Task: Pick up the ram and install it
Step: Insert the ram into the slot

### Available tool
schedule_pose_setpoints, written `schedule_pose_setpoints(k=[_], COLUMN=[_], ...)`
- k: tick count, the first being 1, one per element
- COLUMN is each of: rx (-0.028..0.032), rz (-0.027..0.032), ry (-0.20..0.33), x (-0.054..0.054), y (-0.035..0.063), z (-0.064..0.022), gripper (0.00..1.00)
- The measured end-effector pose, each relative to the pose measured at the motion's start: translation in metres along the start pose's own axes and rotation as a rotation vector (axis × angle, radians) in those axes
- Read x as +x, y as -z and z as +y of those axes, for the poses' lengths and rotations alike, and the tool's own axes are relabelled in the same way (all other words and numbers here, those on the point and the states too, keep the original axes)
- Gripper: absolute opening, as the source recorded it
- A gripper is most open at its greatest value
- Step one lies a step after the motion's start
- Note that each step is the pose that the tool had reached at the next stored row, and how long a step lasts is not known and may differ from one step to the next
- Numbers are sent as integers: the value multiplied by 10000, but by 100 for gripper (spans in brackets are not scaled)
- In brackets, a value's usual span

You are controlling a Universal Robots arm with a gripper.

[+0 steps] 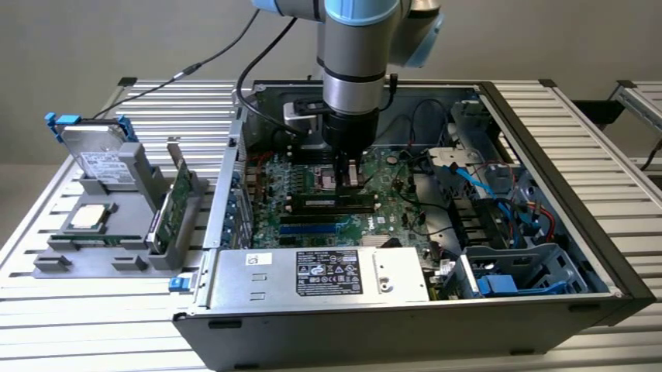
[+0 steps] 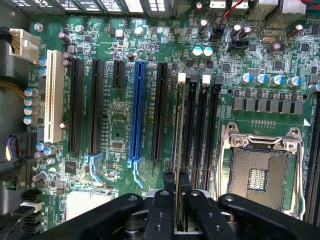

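Our gripper (image 2: 176, 179) is pinched on the ram (image 2: 177, 140), one finger on each flat face. The stick stands on edge in line with the slots (image 2: 200, 130) beside the socket (image 2: 260, 170) on the board (image 1: 310, 225). We cannot tell whether it is seated. We judge it light, stiff and fragile. It is best held by the faces near the top edge, clear of the contacts.

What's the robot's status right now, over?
Hand shut on the ram. Ram on edge, lined up along the memory slots. Nothing seen blocking them.
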State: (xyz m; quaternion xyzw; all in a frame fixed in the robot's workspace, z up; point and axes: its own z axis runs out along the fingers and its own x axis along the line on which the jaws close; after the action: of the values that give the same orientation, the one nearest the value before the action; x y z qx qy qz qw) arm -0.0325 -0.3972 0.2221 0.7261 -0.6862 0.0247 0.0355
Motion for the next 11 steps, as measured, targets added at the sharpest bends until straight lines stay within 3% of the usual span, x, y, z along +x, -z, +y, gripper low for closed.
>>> schedule_pose_setpoints(k=[11], rx=[-6], rz=[-1], ry=[-67], x=[-1], y=[-11], z=[0], gripper=[13])
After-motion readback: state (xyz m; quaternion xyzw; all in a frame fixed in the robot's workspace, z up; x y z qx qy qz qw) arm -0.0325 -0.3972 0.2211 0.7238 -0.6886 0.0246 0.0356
